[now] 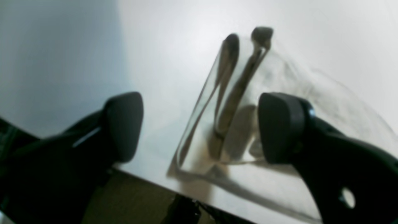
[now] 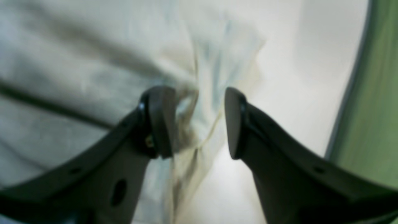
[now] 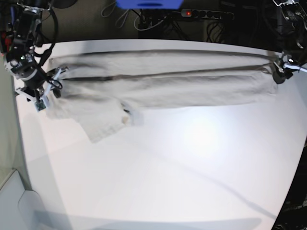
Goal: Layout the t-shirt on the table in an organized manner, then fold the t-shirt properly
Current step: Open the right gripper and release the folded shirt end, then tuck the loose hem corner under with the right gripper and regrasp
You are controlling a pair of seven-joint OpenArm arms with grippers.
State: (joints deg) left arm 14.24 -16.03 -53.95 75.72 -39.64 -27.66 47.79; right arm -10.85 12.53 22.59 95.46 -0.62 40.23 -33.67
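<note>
Shirt (image 3: 163, 84) lying stretched along far edge of bench (image 3: 192, 182), one fold seemingly in; sleeve sticking out near left corner. Left gripper (image 1: 200, 124) jaws standing open, empty; right gripper (image 2: 199, 123) jaws parted, cloth lying below. Further folds remaining.

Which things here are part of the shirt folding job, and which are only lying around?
Part of the job:
- t-shirt, stretched in a long band
- table
- left gripper
- right gripper

Only lying around:
- power strip behind the table
- blue object
</note>
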